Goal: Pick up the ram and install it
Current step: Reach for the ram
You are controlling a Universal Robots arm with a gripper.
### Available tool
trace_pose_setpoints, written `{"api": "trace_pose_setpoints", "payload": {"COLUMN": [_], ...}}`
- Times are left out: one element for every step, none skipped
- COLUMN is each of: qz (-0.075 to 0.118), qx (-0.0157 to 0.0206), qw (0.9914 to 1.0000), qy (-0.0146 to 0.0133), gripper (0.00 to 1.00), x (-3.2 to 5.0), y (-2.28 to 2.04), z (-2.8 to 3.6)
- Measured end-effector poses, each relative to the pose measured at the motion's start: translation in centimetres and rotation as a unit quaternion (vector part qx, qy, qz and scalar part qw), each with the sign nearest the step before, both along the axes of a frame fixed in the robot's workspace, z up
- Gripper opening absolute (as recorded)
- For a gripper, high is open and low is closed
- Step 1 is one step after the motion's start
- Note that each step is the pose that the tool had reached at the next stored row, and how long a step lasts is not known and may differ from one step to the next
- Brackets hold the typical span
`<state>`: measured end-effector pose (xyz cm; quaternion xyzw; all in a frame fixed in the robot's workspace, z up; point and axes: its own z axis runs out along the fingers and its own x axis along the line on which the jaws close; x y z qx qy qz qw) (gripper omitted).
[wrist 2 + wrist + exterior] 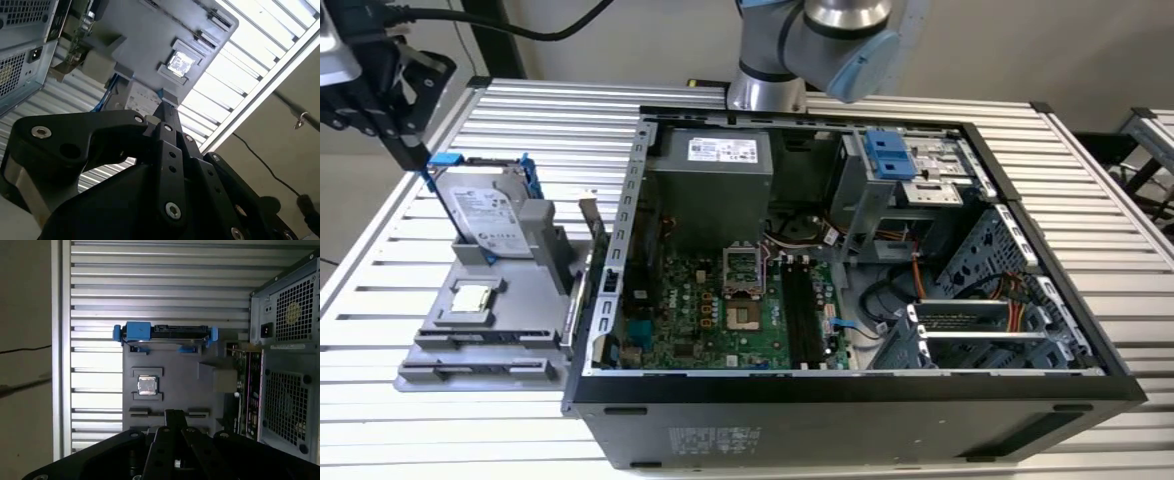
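My gripper [174, 415] is shut and holds nothing, its black fingers meeting at one tip [167, 111]. In the exterior view it hangs at the upper left [414, 155], above the grey fixture tray [454, 340]. Both wrist views look down on that tray [175, 365]. A thin flat stick, which I take as the ram [592, 235], stands on edge in a long slotted holder at the tray's front; I see it nearly edge-on and cannot make out its chips. The open computer case [854, 400] shows its green motherboard [707, 320] with long black slots [803, 310].
A silver hard drive [491, 215] in a blue-handled frame [137, 331] stands upright on the tray, and a small square chip [147, 385] lies in a recess. The case's rear grille [290, 390] is beside the tray. The slatted table [400, 430] ends close by [61, 365].
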<state>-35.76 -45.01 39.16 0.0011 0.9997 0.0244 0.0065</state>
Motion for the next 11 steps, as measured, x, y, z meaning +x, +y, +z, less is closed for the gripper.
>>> {"api": "trace_pose_setpoints", "payload": {"qz": [0.0,-0.001,-0.001,-0.001,-0.001,-0.002,-0.002,-0.002,-0.002,-0.003,-0.003], "qx": [0.0,0.0,0.0,0.0,0.0,0.0,0.0,0.0,0.0,0.0,0.0], "qw": [1.0,1.0,1.0,1.0,1.0,1.0,1.0,1.0,0.99999,0.99999,0.99999], "qy": [0.0002,0.0004,0.0007,0.0009,0.0011,0.0014,0.0017,0.002,0.0023,0.0025,0.0028], "gripper": [0.0,0.0,0.0,0.0,0.0,0.0,0.0,0.0,0.0,0.0,0.0], "x": [0.01,0.02,0.04,0.05,0.06,0.08,0.09,0.1,0.11,0.13,0.14], "y": [-0.18,-0.38,-0.59,-0.78,-0.98,-1.2,-1.4,-1.6,-1.83,-2.03,-2.25], "z": [0.0,-0.01,-0.01,-0.01,-0.02,-0.02,-0.02,-0.02,-0.03,-0.03,-0.03]}}
